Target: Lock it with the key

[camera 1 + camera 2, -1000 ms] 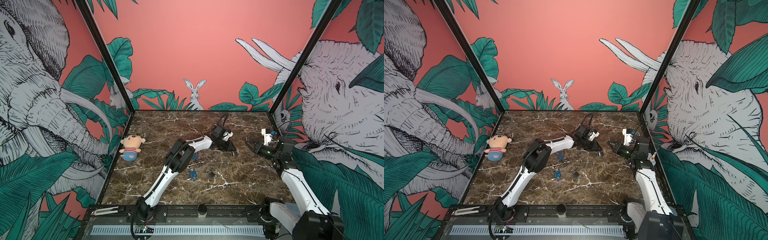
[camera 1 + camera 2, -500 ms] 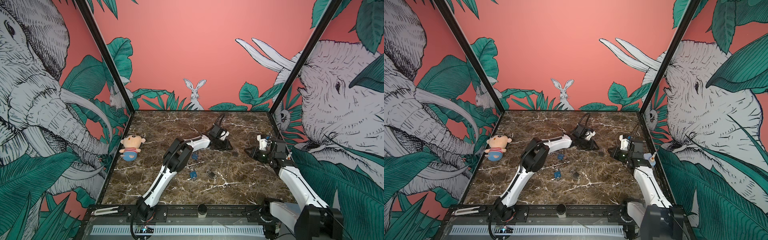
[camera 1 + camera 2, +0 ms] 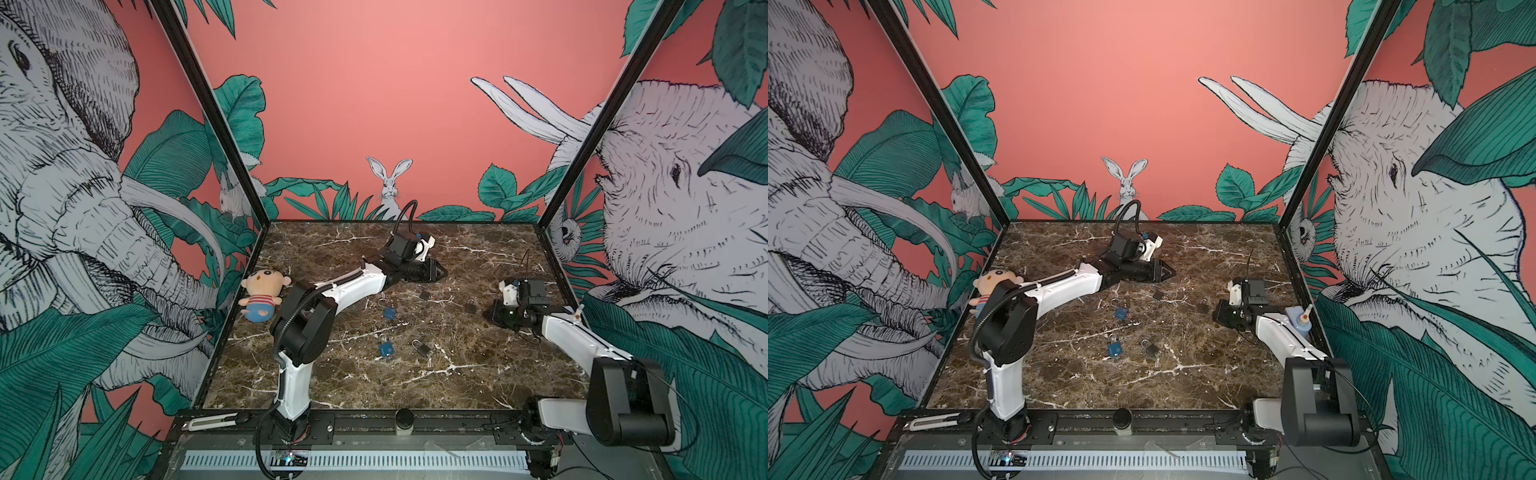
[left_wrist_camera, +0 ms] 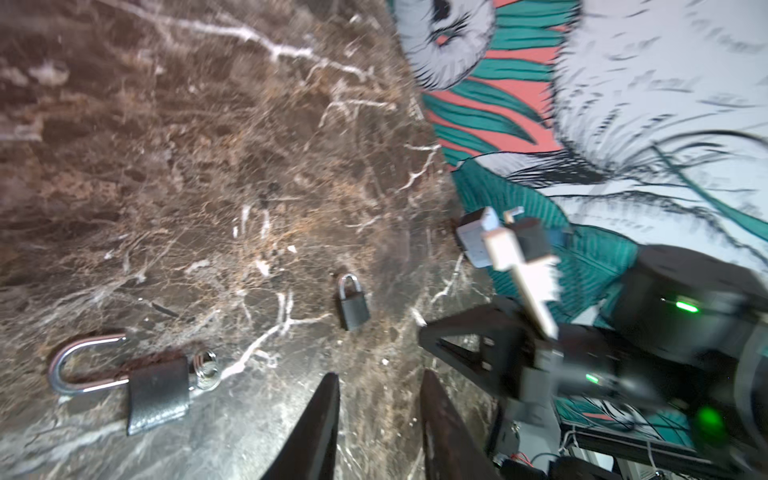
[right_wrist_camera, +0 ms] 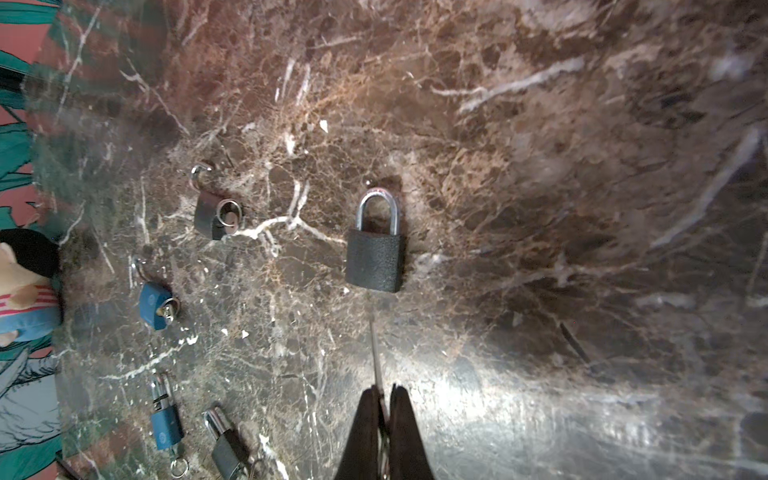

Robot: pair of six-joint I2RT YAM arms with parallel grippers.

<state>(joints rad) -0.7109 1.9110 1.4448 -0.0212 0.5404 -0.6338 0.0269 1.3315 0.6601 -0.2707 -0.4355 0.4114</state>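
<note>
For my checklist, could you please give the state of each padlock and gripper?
Black padlock: shut, keyless.
Far grey padlock: shackle open, keyed.
Far blue padlock: shackle open, keyed.
Near blue padlock: shackle unclear.
Near grey padlock: shackle unclear.
Left gripper: open, empty.
Right gripper: shut on key.

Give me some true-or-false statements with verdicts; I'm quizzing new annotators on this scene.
1. The black padlock in front of the right gripper has its shackle closed. True.
2. The left gripper holds a padlock. False: its jaws stand apart, empty.
3. Two blue padlocks lie on the table. True.
4. The doll lies by the right wall. False: it lies at the table's left edge.
5. The right gripper is shut on a thin key. True.
</note>
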